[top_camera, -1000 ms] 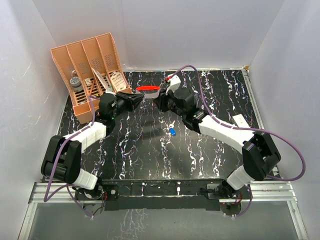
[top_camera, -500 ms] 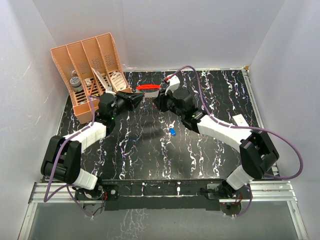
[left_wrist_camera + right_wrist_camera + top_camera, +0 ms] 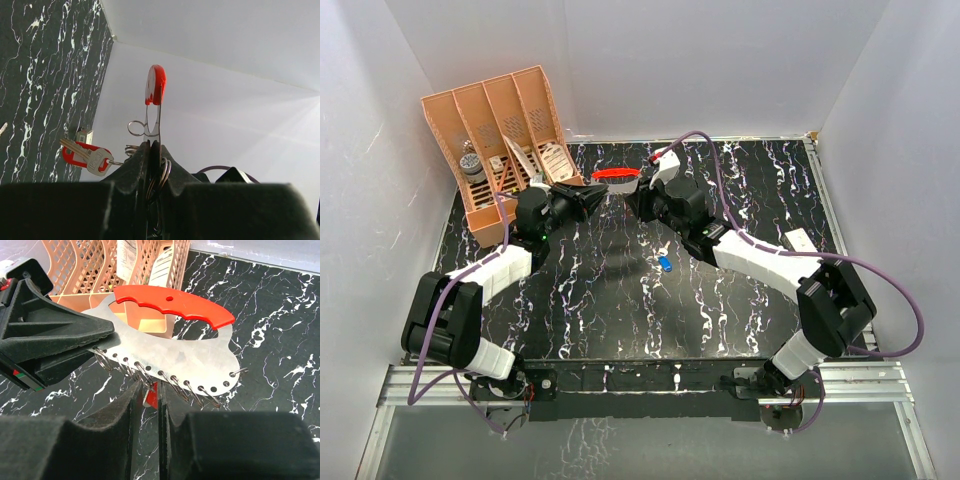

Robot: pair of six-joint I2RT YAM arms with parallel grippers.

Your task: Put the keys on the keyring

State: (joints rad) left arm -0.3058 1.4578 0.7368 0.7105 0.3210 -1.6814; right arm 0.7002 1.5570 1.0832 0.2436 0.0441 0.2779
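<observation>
The keyring point(image 3: 617, 175) is a flat whitish-grey plate with a red grip and several wire rings along its lower edge. My left gripper point(image 3: 598, 196) is shut on one end of the plate and holds it in the air point(image 3: 151, 145). The keyring also shows edge-on in the left wrist view point(image 3: 156, 85) and flat in the right wrist view point(image 3: 170, 352). The red key point(image 3: 85, 155) hangs from a ring. My right gripper point(image 3: 638, 205) is just below the rings point(image 3: 148, 385). Its jaws stand a narrow gap apart, and the red key point(image 3: 153, 392) shows in that gap. The blue key point(image 3: 665, 264) lies on the table.
An orange slotted organiser point(image 3: 500, 130) holding scissors, tags and a small can stands at the back left, close behind the left gripper, and shows in the right wrist view point(image 3: 100, 265). A small white block point(image 3: 800, 240) lies at the right. White walls enclose the black marbled table point(image 3: 620, 310).
The right arm has edged slightly left toward the keyring. The left gripper and the keyring have stayed in place.
</observation>
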